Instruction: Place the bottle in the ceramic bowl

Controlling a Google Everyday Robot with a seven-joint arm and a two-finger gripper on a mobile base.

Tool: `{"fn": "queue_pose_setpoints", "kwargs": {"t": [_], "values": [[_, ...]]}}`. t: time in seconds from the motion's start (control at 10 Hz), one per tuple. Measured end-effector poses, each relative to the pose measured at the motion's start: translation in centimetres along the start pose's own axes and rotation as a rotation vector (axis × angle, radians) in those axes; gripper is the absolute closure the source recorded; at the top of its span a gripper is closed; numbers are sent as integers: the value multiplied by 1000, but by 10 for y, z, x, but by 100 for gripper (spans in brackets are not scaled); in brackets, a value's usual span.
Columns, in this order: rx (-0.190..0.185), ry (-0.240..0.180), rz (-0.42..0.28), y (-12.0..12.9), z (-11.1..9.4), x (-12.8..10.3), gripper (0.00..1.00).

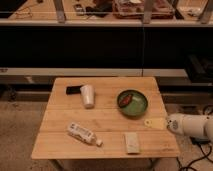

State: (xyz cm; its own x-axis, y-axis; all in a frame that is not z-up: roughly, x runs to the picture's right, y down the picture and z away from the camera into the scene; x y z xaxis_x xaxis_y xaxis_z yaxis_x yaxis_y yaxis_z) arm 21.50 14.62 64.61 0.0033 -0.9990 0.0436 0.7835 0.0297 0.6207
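End effector open beside right edge of table; bottle on its side, apart from ceramic bowl.

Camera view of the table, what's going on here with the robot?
A one-armed robot is set to put the bottle into the ceramic bowl. Nothing is held: the gripper hovers open and empty at the right edge of the table, beside the bowl. The bottle lies on its side near the front left, apart from the white cup and the pale block.
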Motion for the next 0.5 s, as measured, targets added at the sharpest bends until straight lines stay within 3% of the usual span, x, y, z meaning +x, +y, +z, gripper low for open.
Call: {"fn": "queue_pose_setpoints", "kwargs": {"t": [0.3,0.5], "values": [[112,27,-280,-87,5,-20,20],[186,21,-475,-146,15,-44,20]]}}
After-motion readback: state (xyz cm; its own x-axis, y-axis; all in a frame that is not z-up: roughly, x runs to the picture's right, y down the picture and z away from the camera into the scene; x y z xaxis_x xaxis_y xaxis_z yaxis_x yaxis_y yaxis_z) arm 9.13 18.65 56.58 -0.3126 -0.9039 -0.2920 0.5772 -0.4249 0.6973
